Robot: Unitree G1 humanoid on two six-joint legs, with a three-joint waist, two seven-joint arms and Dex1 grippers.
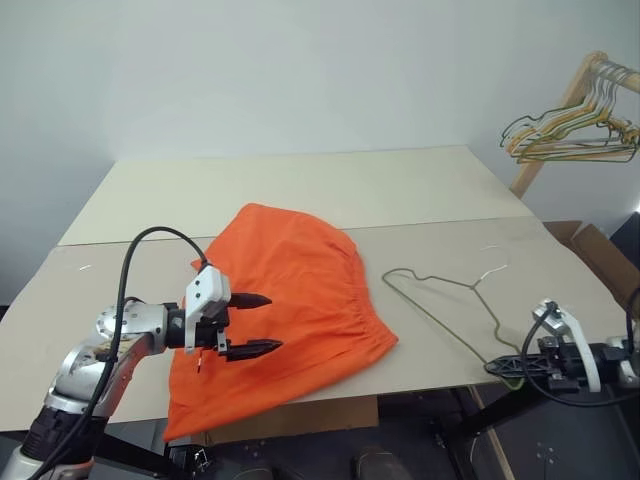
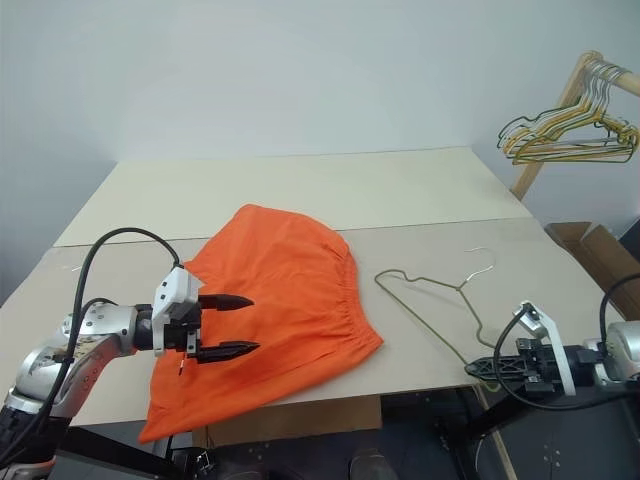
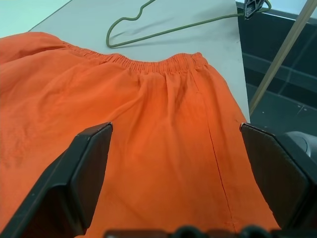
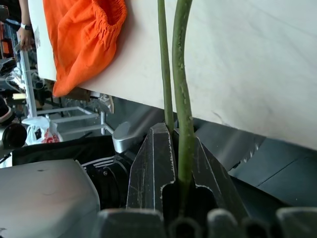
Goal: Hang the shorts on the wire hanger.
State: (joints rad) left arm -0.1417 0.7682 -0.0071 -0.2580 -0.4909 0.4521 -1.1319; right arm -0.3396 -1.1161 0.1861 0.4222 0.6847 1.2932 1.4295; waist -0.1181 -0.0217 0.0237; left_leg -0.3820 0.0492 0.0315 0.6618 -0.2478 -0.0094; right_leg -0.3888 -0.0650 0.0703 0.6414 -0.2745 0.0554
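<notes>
The bright orange shorts (image 1: 290,290) lie spread on the table, gathered waistband toward the right and one edge hanging over the front. My left gripper (image 1: 272,322) hovers open over their left half, and the left wrist view shows fabric (image 3: 163,129) between the two spread fingers. The olive-green wire hanger (image 1: 472,287) lies flat to the right of the shorts, apart from them, its hook pointing toward the back. My right gripper (image 1: 505,368) sits at the table's front right edge, shut on the hanger's near corner. The right wrist view shows the wire (image 4: 181,74) pinched between its fingers.
The table (image 1: 300,190) is made of two pale boards. A wooden rack (image 1: 560,110) at the back right carries a bunch of yellow, green and grey hangers (image 1: 570,140). An open cardboard box (image 1: 600,250) stands beside the table's right end.
</notes>
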